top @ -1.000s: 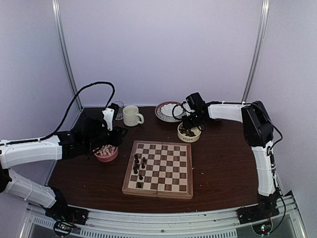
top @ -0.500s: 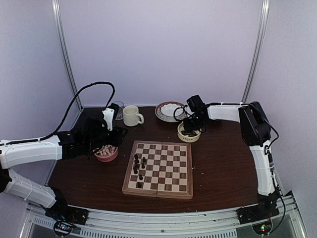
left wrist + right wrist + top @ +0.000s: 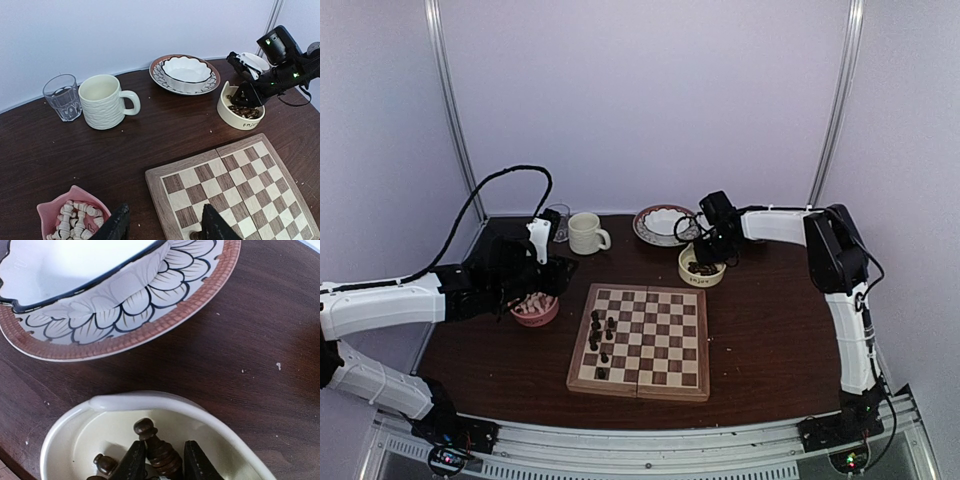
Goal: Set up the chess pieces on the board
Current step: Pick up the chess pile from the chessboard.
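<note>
Right claw [image 3: 165, 449] clamped on dark piece [image 3: 149, 432] in bowl [image 3: 150, 399] — wrist view only; left claw [image 3: 165, 212] apart

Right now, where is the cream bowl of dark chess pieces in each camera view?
Top external: cream bowl right of centre, beyond the board.
Left wrist: cream bowl at right, beyond the board.
Right wrist: bottom centre, right pincer inside it.
Shared landmark: patterned plate just behind it.
</note>
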Tool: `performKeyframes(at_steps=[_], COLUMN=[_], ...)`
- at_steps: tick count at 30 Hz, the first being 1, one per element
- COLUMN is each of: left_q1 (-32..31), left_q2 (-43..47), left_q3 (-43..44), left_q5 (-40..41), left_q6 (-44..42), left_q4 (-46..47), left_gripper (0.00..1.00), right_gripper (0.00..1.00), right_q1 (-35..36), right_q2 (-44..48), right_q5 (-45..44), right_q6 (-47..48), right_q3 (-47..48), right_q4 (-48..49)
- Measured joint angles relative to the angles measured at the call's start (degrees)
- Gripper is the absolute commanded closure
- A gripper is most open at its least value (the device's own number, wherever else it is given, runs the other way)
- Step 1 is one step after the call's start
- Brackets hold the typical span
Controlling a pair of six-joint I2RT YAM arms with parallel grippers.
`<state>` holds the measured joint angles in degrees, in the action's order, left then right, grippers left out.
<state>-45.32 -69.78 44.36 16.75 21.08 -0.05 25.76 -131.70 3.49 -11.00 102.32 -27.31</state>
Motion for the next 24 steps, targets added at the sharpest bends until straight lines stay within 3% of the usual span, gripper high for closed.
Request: performKeyframes(at_steps=[6,15,24], left_q1=[0.0,0.0,0.0], left_q2=[0.0,0.0,0.0], left_q3=[0.0,0.0,0.0], left_q5=[0.0,0.0,-0.02], left_q6=[0.0,0.0,0.0], left_q4=[-0.02,-0.04,-0.04], left_gripper=[0.5,0.5,0.5], right_gripper=[0.79,0.79,0.8], right_q1=[-0.46,-0.48,-0.48], right_q2=[0.31,9.51,16.85], right_q5=[-0.07,-0.31,-0.87], right_q6=[-0.5,-1.44,-1.42], right_q3=[-0.87,-14.1,-21.46], right_q4=[0.96,8.52,17.25])
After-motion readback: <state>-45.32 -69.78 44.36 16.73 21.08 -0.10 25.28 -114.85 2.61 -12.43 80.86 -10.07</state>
